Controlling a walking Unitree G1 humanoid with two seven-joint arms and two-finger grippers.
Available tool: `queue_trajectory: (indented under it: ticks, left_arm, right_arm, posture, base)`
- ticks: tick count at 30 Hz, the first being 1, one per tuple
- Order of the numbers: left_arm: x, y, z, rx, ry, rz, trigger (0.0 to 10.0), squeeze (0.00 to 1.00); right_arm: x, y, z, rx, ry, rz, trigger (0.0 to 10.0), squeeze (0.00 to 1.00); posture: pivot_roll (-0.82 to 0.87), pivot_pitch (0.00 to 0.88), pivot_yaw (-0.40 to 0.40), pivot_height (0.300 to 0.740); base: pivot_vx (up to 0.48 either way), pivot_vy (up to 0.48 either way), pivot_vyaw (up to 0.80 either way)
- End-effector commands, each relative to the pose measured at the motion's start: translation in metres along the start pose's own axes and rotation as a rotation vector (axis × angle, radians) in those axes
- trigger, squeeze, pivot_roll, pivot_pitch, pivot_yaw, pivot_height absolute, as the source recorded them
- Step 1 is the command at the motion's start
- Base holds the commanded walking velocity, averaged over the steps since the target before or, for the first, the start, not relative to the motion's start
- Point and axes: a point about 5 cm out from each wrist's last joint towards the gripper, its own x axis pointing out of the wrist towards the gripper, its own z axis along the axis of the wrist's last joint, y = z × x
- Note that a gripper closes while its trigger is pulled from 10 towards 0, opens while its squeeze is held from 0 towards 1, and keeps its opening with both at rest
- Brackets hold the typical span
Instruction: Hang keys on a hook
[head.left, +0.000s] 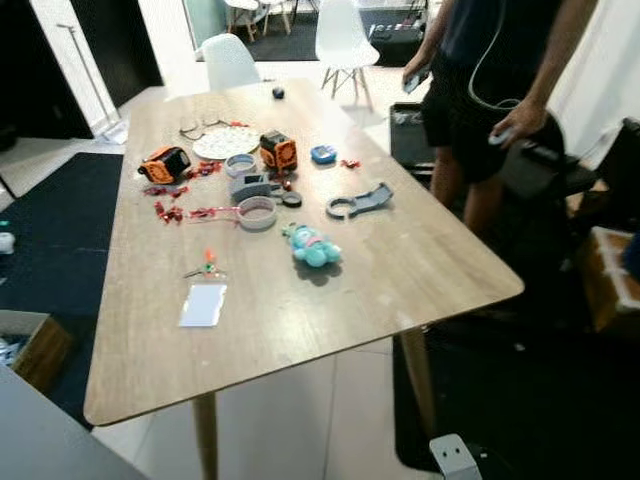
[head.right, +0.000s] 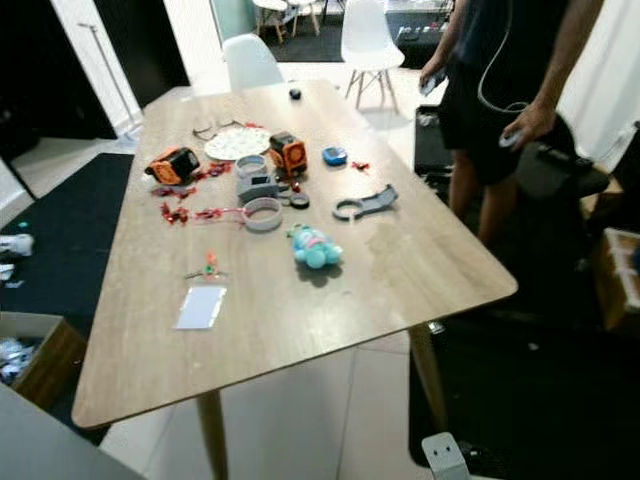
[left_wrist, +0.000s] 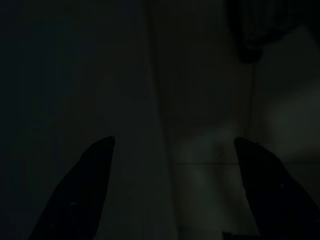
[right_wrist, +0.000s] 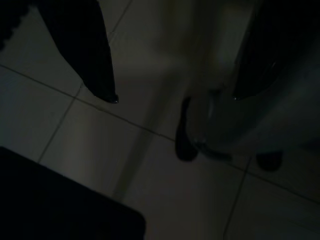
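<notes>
A small bunch of keys (head.left: 205, 266) with an orange and green tag lies on the wooden table (head.left: 420, 270), near its left front part. A grey hook-shaped piece (head.left: 358, 201) lies flat at mid-table, to the right of and beyond the keys. My left gripper (left_wrist: 173, 141) hangs idle in the dark, open with nothing between its fingers. My right gripper (right_wrist: 174, 98) hangs open over the tiled floor and holds nothing.
On the table lie a white card (head.left: 203, 305), a teal toy (head.left: 313, 246), a tape ring (head.left: 256, 213), orange-black gadgets (head.left: 278, 151) and a plate (head.left: 225, 143). A person (head.left: 490, 90) stands at the far right. White chairs (head.left: 343, 35) stand behind, and a cardboard box (head.left: 30, 345) sits at the left.
</notes>
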Motion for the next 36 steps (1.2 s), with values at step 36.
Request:
queue_trajectory:
  ticks: [36]
  left_arm:
    - [0.000, 0.000, -0.002, 0.054, 0.015, -0.025, 10.0, 0.00]
  right_arm:
    - [-0.088, -0.214, 0.103, 0.264, -0.406, -0.765, 10.0, 0.00]
  posture:
    - [-0.14, 0.000, 0.111, 0.740]
  base:
    - [0.000, 0.000, 0.00]
